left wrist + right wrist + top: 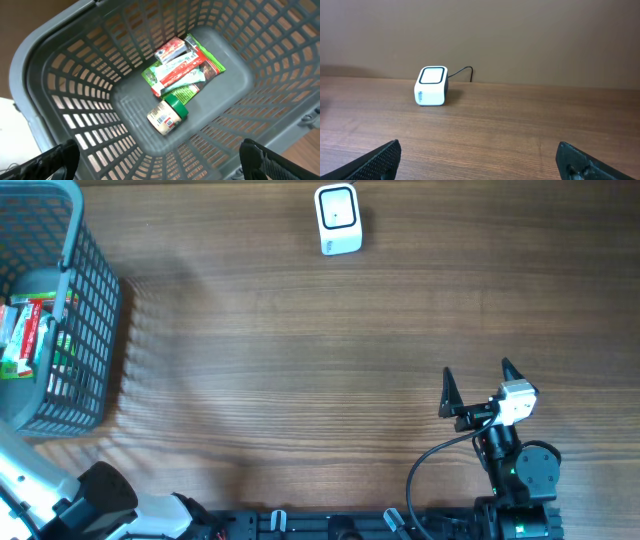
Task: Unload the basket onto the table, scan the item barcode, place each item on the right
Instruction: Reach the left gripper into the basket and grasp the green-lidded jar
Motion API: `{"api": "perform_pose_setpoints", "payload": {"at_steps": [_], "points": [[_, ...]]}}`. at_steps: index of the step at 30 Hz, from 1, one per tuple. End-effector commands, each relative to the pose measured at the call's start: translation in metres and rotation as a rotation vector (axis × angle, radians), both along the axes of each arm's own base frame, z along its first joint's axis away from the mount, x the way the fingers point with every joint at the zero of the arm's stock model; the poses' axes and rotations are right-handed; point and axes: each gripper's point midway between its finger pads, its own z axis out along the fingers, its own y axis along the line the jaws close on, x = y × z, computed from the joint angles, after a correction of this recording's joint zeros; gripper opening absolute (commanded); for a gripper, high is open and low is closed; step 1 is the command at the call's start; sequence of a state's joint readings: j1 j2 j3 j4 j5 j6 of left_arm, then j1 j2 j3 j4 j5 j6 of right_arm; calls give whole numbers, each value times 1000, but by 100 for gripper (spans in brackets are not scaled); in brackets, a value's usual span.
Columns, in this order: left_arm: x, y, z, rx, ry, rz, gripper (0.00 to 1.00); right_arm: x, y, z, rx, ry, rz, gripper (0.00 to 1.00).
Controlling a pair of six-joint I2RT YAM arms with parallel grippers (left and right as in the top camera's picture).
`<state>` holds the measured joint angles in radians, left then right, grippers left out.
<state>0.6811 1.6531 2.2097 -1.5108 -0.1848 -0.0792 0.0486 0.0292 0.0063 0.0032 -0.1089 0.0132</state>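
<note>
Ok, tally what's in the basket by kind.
Jar: 1
Packets: at least 4, overlapping, so the count is less sure
Total: at least 5

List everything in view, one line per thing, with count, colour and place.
table: one, brown wood, under everything
basket: one, grey, left edge of the table
bottle: one, green cap and barcode label, lying on the basket floor
packets: a few, red, white and green, piled in the basket next to the bottle; exact count unclear
scanner: one, white, far middle of the table
cable: one, dark, behind the scanner
left gripper: one, black, open, above the basket
right gripper: one, black, open, over the near right of the table, holding nothing
</note>
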Motion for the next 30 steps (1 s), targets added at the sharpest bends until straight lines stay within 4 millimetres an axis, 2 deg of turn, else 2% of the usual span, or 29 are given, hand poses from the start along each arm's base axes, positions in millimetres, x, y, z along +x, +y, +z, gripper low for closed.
{"api": "perform_pose_setpoints", "payload": {"at_steps": [1,5,8,10,11,13,16,26,30], "points": [[7,-2,6,-4,-36,-38,100,0,-1,0,-6,-2,-2,100],[16,5,15,35,-78,-42,100,0,-1,0,-6,-3,-2,100],[23,-1,12,67,-13,-219,99,0,-1,0,-6,-2,-2,100],[24,-9,-1,60,80,-376,100,0,-1,0,-6,-2,-3,100],[22,-13,-9,54,133,-448,96,0,-1,0,-6,-3,-2,100],[16,-13,-26,14,213,-540,100,0,-1,0,-6,-2,-3,100],[17,-16,-41,-69,199,-628,100,0,-1,0,-6,-2,-3,100],[4,26,-91,-225,235,-613,94,0,-1,0,-6,-3,-3,99],[-2,30,-110,-271,280,-666,92,0,-1,0,-6,-2,-2,100]]}}
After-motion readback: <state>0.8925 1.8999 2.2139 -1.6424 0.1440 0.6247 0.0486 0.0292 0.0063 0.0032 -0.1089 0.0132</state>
